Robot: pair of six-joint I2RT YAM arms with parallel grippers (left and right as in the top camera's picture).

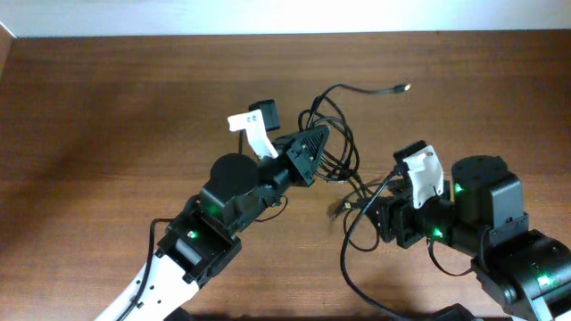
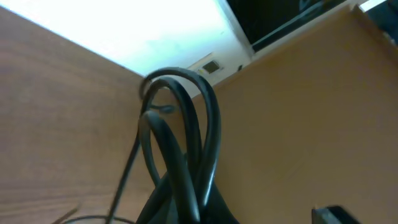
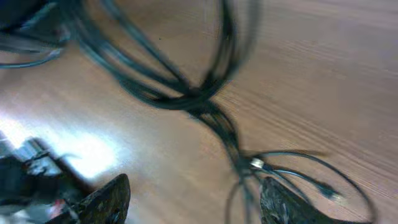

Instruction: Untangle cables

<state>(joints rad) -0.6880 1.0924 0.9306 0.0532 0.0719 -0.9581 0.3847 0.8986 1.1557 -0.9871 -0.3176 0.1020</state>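
The cables (image 1: 337,143) are thin black cords tangled in loops at the table's middle, with one metallic plug end (image 1: 403,87) stretched out to the back right. My left gripper (image 1: 314,147) is shut on a bunch of cable loops, which rise up close in the left wrist view (image 2: 186,149). My right gripper (image 1: 379,214) is open just right of the tangle, with strands and a small plug (image 3: 256,164) lying between and beside its fingers (image 3: 193,199). A long strand (image 1: 352,267) loops toward the front edge.
The brown wooden table (image 1: 107,116) runs to a white wall at the back. Thicker black wires hang at the arm bases near the front edge (image 1: 446,263).
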